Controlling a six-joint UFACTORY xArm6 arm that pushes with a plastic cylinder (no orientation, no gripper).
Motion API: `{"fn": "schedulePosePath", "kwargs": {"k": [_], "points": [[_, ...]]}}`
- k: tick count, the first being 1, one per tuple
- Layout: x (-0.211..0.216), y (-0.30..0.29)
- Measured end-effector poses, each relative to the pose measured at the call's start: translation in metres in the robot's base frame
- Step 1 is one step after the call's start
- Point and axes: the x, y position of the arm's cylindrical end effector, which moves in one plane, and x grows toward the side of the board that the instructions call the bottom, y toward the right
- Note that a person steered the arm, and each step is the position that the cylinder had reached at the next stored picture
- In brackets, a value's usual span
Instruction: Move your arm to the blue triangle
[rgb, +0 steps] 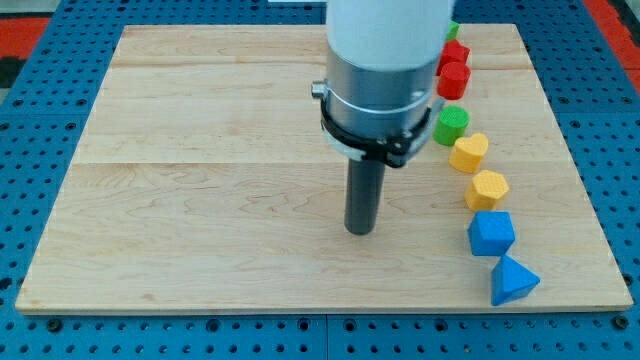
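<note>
Wooden desk (200, 150) lies on a blue pegboard (30, 40); its left half carries no blocks.

Arm (385, 60) comes down from the view's top, a little right of the desk's middle. White upper body, grey collar, dark rod below. The tip (359, 231) rests on the wood toward the desk's bottom edge, touching no block. No claw on this arm, so nothing opens or closes and nothing is held; the rod end is bare.

All blocks stand in a curved line along the desk's right edge. From the top-right corner downward: a sliver of green block (453, 30) mostly hidden behind the arm, shape not readable; two red blocks (454, 56) (453, 79) touching each other; a green cylinder (452, 125); a yellow heart-like block (468, 152); a yellow hexagon (488, 189); a blue cube (491, 233).

Blue triangle (513, 280) ends the line, near the desk's bottom-right corner, just below the blue cube. It sits well to the right of the tip and slightly lower in view, with bare wood between.
</note>
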Motion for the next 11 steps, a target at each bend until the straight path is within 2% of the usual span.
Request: {"fn": "schedulePosePath", "kwargs": {"k": [1,2,5,6,8,10,11], "points": [[-0.022,-0.012],[-0.077,-0.013],[-0.325,0.000],[-0.327,0.006],[-0.328,0.067],[-0.322,0.074],[-0.264,0.066]]}}
